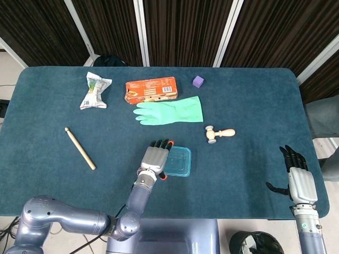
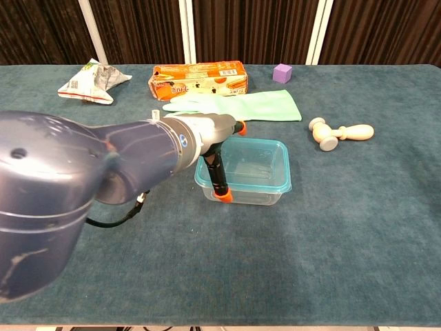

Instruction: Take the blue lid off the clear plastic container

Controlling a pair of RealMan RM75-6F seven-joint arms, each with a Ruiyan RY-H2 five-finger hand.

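One hand working: your left hand (image 1: 156, 157), fingers spread, reaches over the left edge of the blue lid (image 1: 178, 161) of the clear plastic container (image 2: 248, 181) to grip; right hand (image 1: 300, 180) idles open.

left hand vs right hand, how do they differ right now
The left hand reaches over the container's left edge mid-table; the right hand lies near the table's right front corner, near nothing. The left hand's fingers have orange tips; the right hand's look all black. Both have grey backs and hold nothing.
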